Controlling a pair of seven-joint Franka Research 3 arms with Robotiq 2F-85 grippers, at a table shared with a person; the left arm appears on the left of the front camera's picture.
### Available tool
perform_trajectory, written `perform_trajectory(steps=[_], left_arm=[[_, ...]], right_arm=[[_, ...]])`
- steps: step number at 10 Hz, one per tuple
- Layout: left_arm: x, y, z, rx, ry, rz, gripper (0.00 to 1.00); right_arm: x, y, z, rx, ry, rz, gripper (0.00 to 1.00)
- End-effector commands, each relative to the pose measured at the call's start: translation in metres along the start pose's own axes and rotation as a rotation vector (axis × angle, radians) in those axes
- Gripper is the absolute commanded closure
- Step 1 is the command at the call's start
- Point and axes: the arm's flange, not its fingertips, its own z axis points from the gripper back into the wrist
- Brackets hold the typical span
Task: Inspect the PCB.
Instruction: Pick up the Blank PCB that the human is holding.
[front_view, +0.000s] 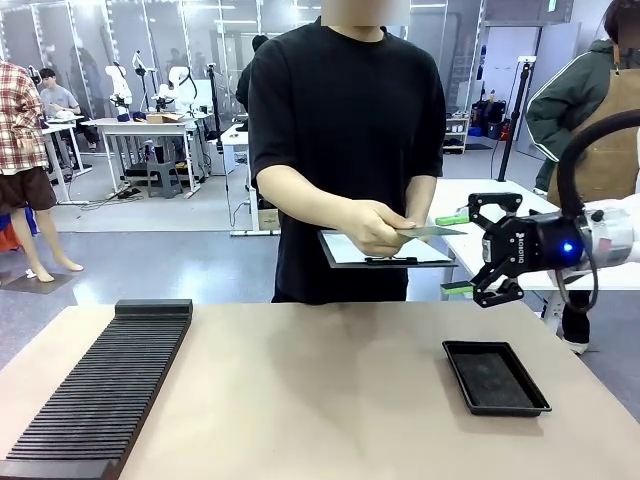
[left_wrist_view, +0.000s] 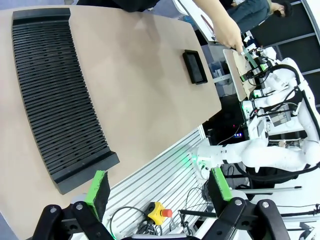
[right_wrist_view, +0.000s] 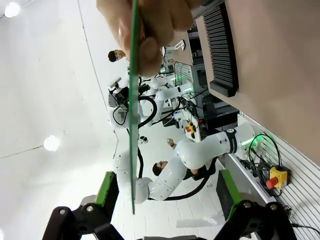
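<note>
Beige and mostly bare, the table (front_view: 320, 400) carries nothing of the task itself. The PCB (front_view: 440, 231) is in the air beyond the table's far edge, toward its right corner. The person's hand (front_view: 375, 228) holds it by one end, flat, just above a clipboard (front_view: 345, 248) that the person's other arm supports.

The free end of the board points to the right gripper (front_view: 458, 252). Its jaws stand wide apart, one pad above and one below the level of the board. In the right wrist view the PCB (right_wrist_view: 133, 150) is seen edge-on as a thin green line. It runs toward the gap of the right gripper (right_wrist_view: 166, 192), nearer to one pad than to the other. I cannot tell if the tip is already between the pads.

I judge the board as light and stiff, but thin enough to flex, with smooth faces that may slip (and small parts that dislike pressure). The free end, at its margin, seems the best place to take it.

A black tray (front_view: 497, 377) lies near the table's right edge, and a ribbed black rack (front_view: 110, 390) lies along the left edge. The left gripper (left_wrist_view: 159, 192) hangs over the near edge, open and holding nothing.
</note>
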Motion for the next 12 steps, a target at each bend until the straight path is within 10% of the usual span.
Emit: perform_trajectory(steps=[1, 3, 5, 6, 8, 12], left_arm=[[0.0, -0.002, 0.002, 0.018, 0.009, 0.007, 0.0], [0.0, -0.002, 0.002, 0.018, 0.009, 0.007, 0.0], [0.0, -0.002, 0.002, 0.018, 0.009, 0.007, 0.0], [0.0, -0.002, 0.002, 0.018, 0.009, 0.007, 0.0], [0.0, -0.002, 0.002, 0.018, 0.009, 0.007, 0.0], [0.0, -0.002, 0.002, 0.018, 0.009, 0.007, 0.0]], right_arm=[[0.015, 0.003, -0.004, 0.042, 0.0, 0.061, 0.0], [0.023, 0.002, -0.003, 0.081, 0.013, 0.088, 0.0], [0.031, -0.002, -0.011, 0.102, 0.02, 0.085, 0.24], [0.033, -0.002, -0.012, 0.12, 0.016, 0.099, 0.68], [0.036, 0.002, -0.01, 0.139, 0.027, 0.111, 1.0], [0.039, 0.001, -0.01, 0.134, 0.039, 0.093, 1.0]])
